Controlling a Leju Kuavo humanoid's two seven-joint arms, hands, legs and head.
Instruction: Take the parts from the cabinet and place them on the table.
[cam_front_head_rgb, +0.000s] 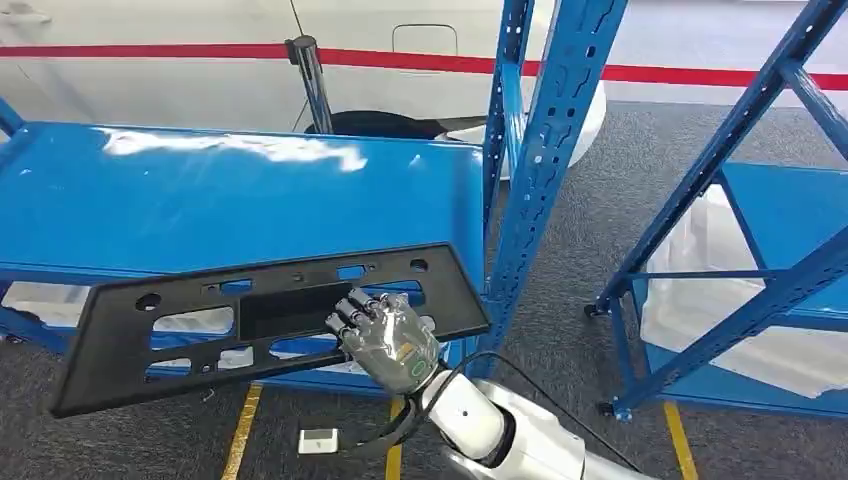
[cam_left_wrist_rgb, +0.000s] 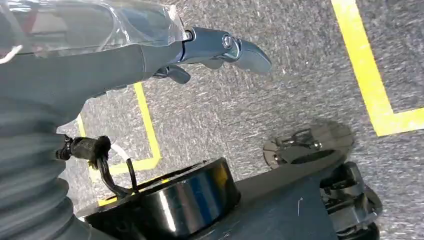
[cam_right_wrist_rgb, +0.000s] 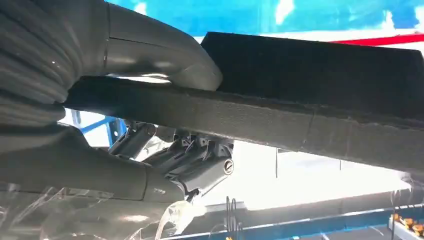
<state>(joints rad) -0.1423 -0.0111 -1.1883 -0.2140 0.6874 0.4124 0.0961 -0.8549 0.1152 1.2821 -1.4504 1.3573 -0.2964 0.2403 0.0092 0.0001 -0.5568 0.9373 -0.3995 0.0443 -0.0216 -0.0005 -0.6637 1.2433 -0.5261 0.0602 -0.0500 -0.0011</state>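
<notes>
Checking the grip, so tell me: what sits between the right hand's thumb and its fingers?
The black panel's edge: in the right wrist view the right hand has its thumb on one face and fingers on the other.

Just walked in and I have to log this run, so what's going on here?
The robot's right hand grips a long black plastic panel by its lower edge, holding it tilted in front of the blue shelf of a metal rack. In the right wrist view the thumb lies on one side of the panel and the fingers on the other. The left hand hangs over the grey floor, holding nothing. The table is not in view, so the panel is not yet set down.
</notes>
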